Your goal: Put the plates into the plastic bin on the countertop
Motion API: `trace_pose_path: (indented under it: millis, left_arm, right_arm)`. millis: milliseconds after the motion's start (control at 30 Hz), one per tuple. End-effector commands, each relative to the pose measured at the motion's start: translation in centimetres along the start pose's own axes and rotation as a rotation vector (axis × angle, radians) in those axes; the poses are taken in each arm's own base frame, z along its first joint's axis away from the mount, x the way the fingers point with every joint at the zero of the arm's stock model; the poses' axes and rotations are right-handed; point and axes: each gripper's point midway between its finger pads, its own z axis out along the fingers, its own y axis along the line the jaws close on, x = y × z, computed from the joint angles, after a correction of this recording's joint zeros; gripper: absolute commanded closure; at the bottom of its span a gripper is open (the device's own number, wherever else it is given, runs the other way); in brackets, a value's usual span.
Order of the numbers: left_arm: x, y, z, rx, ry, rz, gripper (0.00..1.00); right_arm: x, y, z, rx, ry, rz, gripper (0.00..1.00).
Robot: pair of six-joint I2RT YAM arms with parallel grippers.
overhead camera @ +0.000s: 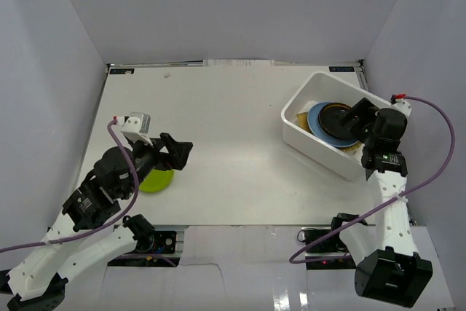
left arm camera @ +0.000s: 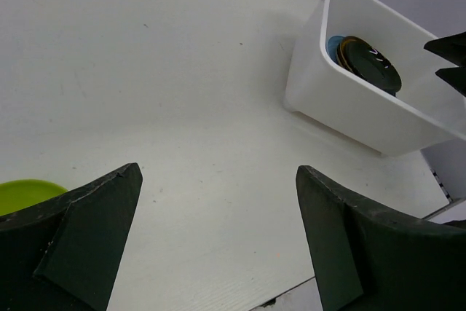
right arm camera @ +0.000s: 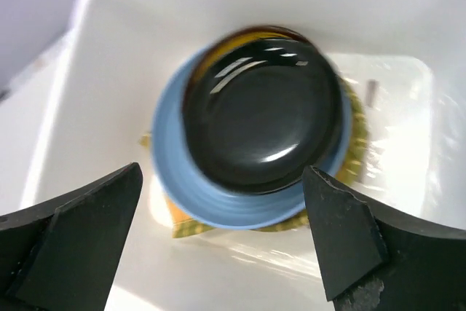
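Gaping wide, both jaws, apparently touching nothing

Robotics lab test cell: plain grey panels (overhead camera: 218,5) enclose the white countertop (overhead camera: 233,129) on 3 sides; left arm (overhead camera: 95,202) and right arm (overhead camera: 393,209), trailing purple cables (overhead camera: 452,136), mount at its near edge.

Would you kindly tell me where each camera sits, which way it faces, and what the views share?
Top external: above and behind the arms, looking down on the countertop; both arms show.
Left wrist: low over the countertop, looking across toward the plastic bin, lime green plate at the edge; its open left fingers frame the view.
Right wrist: above the bin, looking down at the black plate over the light blue plate; open right fingers show.
Shared: all three see the bin and black plate.
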Motion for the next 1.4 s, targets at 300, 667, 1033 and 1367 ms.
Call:
trace_pose_path:
  millis: [300,667,1033,1367]
  left_arm:
    - [-9.5,1.4,-4.1,-0.075,-0.357,-0.103,0.02]
    - [-9.2,4.4,-5.8,-0.163,-0.463,-0.166,0.02]
    - [-4.6,5.1,-1.7,-0.213,-0.353,-0.107,0.02]
    - [-4.7,5.5,-2.1,-0.199,-0.375,-0.105,0.02]
  right_arm:
    - [16.0,28.1,-12.8,-0.831,0.292,-0.222,0.26]
    - [38.4,40.5,-15.0,-0.988,0.668,-0.296,0.43]
    - [47.3,42.6,-12.9,-0.972,0.859,-0.200,0.76]
    - [31.4,42.3,-9.7,-0.918,0.451,-0.163,0.92]
